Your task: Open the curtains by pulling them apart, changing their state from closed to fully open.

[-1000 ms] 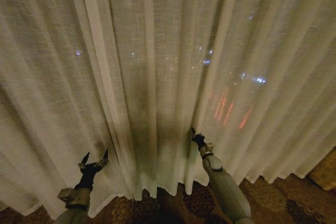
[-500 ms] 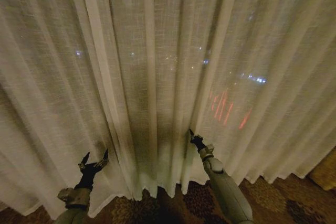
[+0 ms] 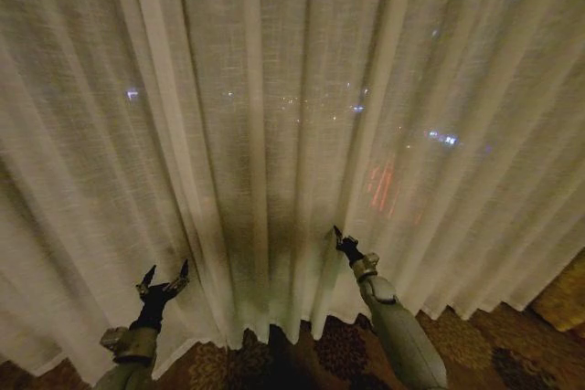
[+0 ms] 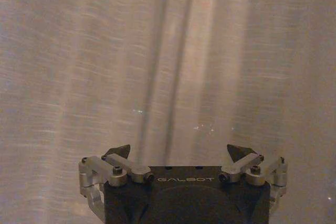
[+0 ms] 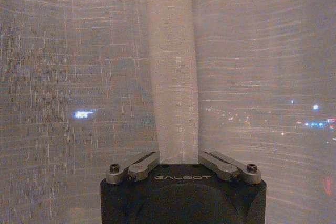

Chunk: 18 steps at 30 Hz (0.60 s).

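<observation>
The curtains (image 3: 274,134) hang closed across the whole head view, sheer cream fabric in vertical pleats reaching the floor. My right gripper (image 3: 339,236) is low at the centre, pressed into a pleat. In the right wrist view a narrow fold of curtain (image 5: 173,77) runs down between the right gripper's (image 5: 178,156) inward-drawn fingers, which are shut on it, fingertips hidden by the cloth. My left gripper (image 3: 166,271) is low on the left, open, just in front of the fabric. The left wrist view shows the left gripper (image 4: 179,151) spread wide with only curtain (image 4: 168,66) beyond.
Dark patterned carpet (image 3: 338,353) shows below the hem at the bottom centre and right. A golden-brown patch (image 3: 567,294) sits at the right edge. Small points of light (image 3: 439,139) shine through the fabric.
The picture has shifted a little, so the lights behind the fabric sit slightly differently. The right gripper stays in the same pleat, barely moved. The left gripper holds still and open.
</observation>
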Motion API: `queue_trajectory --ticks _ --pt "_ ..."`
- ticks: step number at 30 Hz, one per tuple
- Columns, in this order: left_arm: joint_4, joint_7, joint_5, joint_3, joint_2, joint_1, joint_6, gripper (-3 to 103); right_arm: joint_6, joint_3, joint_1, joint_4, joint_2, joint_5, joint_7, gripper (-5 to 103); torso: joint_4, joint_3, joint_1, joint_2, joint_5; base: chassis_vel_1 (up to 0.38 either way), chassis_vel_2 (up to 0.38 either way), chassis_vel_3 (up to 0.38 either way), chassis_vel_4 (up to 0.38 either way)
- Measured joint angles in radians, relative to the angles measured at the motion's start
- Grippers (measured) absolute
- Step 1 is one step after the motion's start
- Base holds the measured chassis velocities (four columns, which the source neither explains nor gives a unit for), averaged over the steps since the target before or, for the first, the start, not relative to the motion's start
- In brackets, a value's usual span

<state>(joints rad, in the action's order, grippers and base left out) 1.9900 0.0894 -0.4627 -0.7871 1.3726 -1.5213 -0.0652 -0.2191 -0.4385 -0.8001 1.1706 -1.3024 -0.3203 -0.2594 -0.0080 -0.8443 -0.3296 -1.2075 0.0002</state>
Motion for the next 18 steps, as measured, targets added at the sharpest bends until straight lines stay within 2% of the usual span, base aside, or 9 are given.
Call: queue_trajectory --ticks 10,15,18 --pt "0.000 0.000 0.000 0.000 0.000 0.000 0.000 100 -0.009 -0.010 0.010 -0.017 0.002 -0.003 -0.021 0 0.0000 0.000 0.000 0.000 -0.0002 -0.287 -0.283 0.283 0.280" --pt "0.000 0.000 0.000 0.000 0.000 0.000 0.000 100 -0.013 -0.015 0.009 -0.021 0.002 -0.003 -0.031 0 0.0002 0.000 0.000 0.000 -0.0009 -0.339 -0.369 0.347 0.354" --pt "0.000 0.000 0.000 0.000 0.000 0.000 0.000 100 -0.015 -0.020 0.006 -0.023 0.002 -0.003 -0.035 0 0.0000 0.000 0.000 0.000 0.0004 -0.347 -0.363 0.365 0.349"
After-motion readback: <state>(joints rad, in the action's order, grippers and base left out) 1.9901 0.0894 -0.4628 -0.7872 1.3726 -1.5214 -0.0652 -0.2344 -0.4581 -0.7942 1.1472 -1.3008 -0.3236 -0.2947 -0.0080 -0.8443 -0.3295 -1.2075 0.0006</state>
